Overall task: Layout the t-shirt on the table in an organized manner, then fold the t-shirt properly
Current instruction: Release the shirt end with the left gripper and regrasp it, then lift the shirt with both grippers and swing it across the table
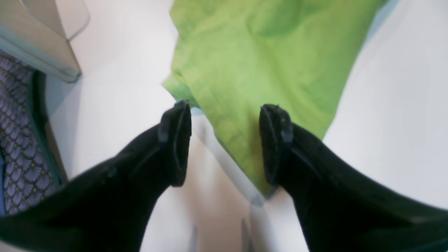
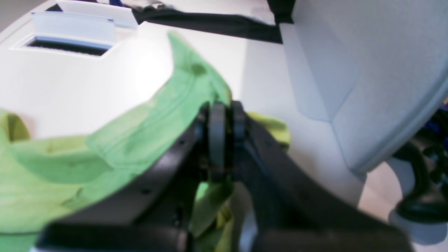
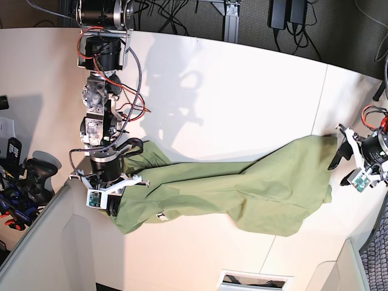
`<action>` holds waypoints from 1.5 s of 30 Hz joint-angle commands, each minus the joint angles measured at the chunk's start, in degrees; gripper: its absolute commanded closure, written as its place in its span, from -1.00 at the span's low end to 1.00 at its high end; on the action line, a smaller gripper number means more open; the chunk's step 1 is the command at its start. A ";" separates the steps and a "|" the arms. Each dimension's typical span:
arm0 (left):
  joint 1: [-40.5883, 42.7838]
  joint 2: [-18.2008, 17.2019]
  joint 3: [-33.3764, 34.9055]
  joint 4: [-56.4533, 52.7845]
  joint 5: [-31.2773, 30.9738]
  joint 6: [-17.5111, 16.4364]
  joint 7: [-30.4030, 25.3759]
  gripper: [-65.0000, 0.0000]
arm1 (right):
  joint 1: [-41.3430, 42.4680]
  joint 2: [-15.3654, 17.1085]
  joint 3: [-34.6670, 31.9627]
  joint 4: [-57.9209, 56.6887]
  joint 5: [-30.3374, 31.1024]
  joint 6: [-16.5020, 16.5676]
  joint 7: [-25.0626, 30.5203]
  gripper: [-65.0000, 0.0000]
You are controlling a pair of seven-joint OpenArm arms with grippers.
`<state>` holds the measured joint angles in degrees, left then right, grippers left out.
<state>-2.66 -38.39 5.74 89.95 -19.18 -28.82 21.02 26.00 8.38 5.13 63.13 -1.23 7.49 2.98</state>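
1. T-shirt [image 3: 242, 188]: stretched lengthwise across the white table [image 3: 242, 91], wrinkled.
2. Right gripper [image 2: 224, 140]: jaws pinched on the t-shirt's fabric at one end.
3. Left gripper [image 1: 225, 140]: jaws spread wide over the other end's corner, gripping nothing.

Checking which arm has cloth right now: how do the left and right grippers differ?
The left gripper stands open, its fingers apart with nothing between them; the right gripper is shut on the t-shirt. The left sits at one end of the shirt, the right at the other. Both have black fingers and are over the table.
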 commanded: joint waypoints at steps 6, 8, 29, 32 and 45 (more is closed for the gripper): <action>-0.04 -1.53 10.49 0.68 14.05 5.31 -3.87 -0.08 | 1.95 0.13 0.09 0.98 0.24 0.04 1.73 1.00; -0.07 -1.53 14.36 0.55 19.08 8.90 -5.40 -0.08 | 1.92 0.15 0.09 0.98 0.24 0.04 1.70 1.00; -2.14 -1.44 19.80 -12.20 24.39 10.36 -13.49 0.49 | 1.90 0.20 0.09 0.98 0.22 0.17 1.70 1.00; -2.27 -1.46 19.80 -15.43 25.14 10.32 -17.84 0.89 | 1.90 0.17 0.09 0.98 0.22 0.17 1.73 1.00; -2.23 -6.40 15.58 -8.33 26.18 25.16 -24.15 1.00 | 1.88 3.78 0.09 8.41 0.24 0.24 1.57 1.00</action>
<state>-3.88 -43.62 22.00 80.84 6.87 -4.97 -2.44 25.89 11.46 4.99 70.30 -1.30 8.05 2.57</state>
